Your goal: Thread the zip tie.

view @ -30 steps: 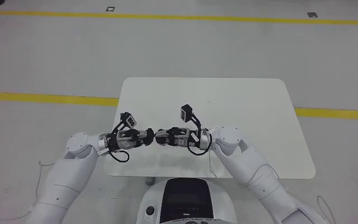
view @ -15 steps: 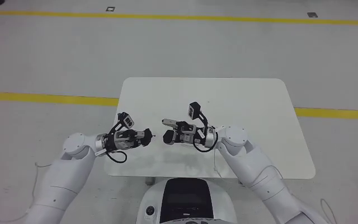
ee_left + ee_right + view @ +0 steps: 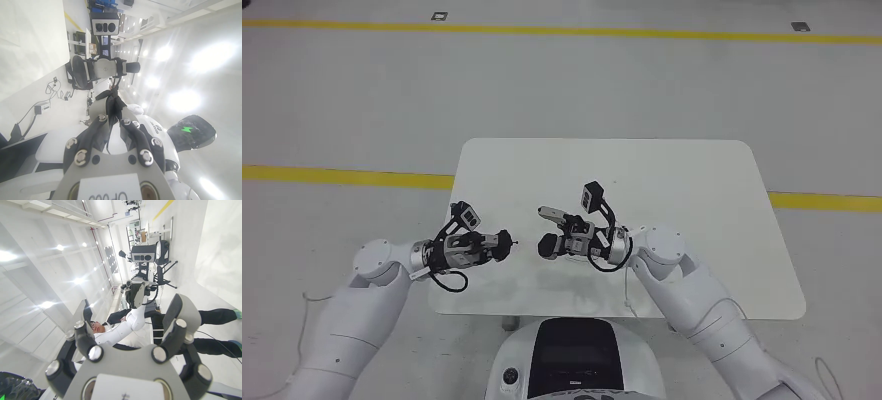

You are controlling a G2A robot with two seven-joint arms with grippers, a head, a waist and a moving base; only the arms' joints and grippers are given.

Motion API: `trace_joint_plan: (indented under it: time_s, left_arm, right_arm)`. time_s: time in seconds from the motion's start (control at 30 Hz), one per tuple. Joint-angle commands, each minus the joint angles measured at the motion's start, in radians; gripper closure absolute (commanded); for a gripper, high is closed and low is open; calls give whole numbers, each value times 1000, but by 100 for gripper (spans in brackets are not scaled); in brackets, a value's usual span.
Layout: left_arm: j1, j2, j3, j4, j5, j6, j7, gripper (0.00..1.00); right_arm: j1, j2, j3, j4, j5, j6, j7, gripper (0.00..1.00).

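Table [image 3: 692, 180]: white, rounded corners, on pale floor [image 3: 362, 100] with yellow lines [image 3: 342, 177]
Left gripper [image 3: 504, 243]: held above near part of table, left of centre, tip aimed at the other arm
Left claw state: fingers [image 3: 132, 130] pinched nearly together on black zip tie [image 3: 113, 97], only a narrow slit between the pads
Zip tie place: clamped at left fingertips, held in the air off the table; dark bunch at the pads, thin strands sticking out past them toward the other arm; from the top it reads as a small dark tip just beyond the left gripper
Right gripper [image 3: 544, 230]: above near part of table, about centre, facing left gripper head-on, clear gap between the two
Right claw state: fingers [image 3: 175, 311] spread wide apart, gripping nothing
Tie vs right gripper: apart, tie tip ends short of the open right fingers
Threading state: cannot tell whether tail sits through head, tie too small and bunched at the pads
Cross views: left wrist view shows right gripper farther off beyond the tie; right wrist view shows left gripper farther off between the spread fingers
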Motion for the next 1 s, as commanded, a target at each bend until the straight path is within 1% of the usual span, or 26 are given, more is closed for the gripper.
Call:
trace_joint_plan:
  time_s: [0.0,0.03,0.07,0.1,0.17,0.27,0.3,0.37,0.43,0.67,0.73,0.77,0.8,0.87,0.9,0.97]
  left_arm:
    - [9,-3,11,-11,-17,-8,21,100]
    - [10,-3,10,-12,-25,-19,20,100]
    - [11,-3,6,-14,-27,-38,16,100]
    - [10,-1,-1,-13,-10,-59,3,100]
    - [11,2,-21,-1,-7,-96,-1,100]
    - [11,10,-56,17,35,-160,-3,100]
    - [13,11,-66,22,25,-175,-5,100]
    - [16,13,-92,31,-1,-233,-24,100]
    - [17,14,-106,42,-34,-277,-63,100]
    - [16,14,-107,43,-34,-277,-67,100]
    - [16,13,-103,43,-29,-273,-45,100]
    - [11,14,-104,42,-20,-277,-50,100]
    - [-2,13,-121,47,-25,-277,-49,100]
    - [-15,7,-135,56,-56,-277,-66,100]
    - [-27,4,-147,61,-62,-277,-67,100]
    - [-42,-2,-151,67,-68,-277,-67,100]
  right_arm:
    - [0,0,0,0,0,0,0,0]
    - [0,0,0,0,0,0,0,0]
    - [0,0,0,0,0,0,0,0]
    - [0,0,0,0,0,0,0,0]
    - [0,0,0,0,0,0,0,0]
    - [0,0,0,0,0,0,0,0]
    - [0,0,0,0,0,0,0,0]
    - [0,0,0,0,0,0,0,0]
    - [0,0,0,0,0,0,0,0]
    - [0,0,0,0,0,0,0,0]
    - [0,0,0,0,0,0,0,0]
    - [0,0,0,0,0,0,0,0]
    - [0,0,0,0,0,0,0,0]
    - [0,0,0,0,0,0,0,0]
    - [0,0,0,0,0,0,0,0]
    - [0,0,0,0,0,0,0,0]
